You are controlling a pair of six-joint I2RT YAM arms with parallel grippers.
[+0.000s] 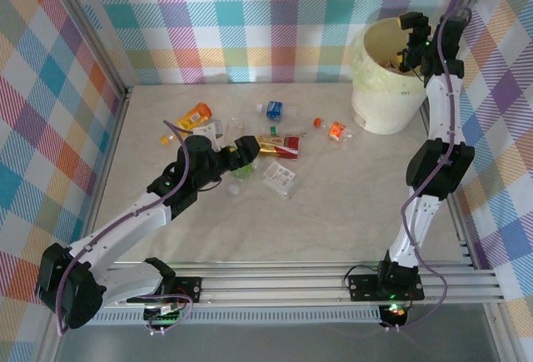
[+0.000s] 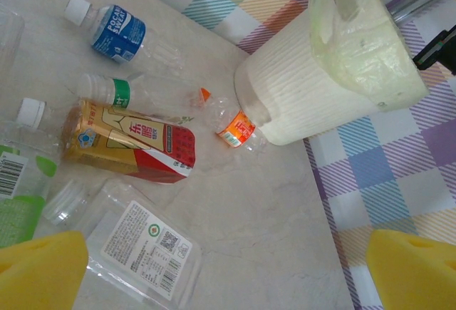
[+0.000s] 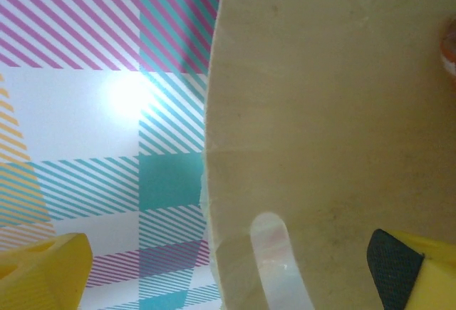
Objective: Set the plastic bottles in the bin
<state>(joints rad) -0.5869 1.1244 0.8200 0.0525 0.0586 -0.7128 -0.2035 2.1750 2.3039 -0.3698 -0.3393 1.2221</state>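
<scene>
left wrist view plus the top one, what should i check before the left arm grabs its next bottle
1. The left jaws open, nothing between them: ok.
2. A target below them, the red-and-gold labelled bottle lying flat: ok.
3. Room around it: a green-banded clear bottle and a flattened clear bottle with a white label lie close beside it: not ok.
4. The right jaws open and empty above the bin: ok.
5. Bin mouth free for the next drop: the right arm hangs over it: not ok.
6. Space left inside the bin: cannot tell.
</scene>
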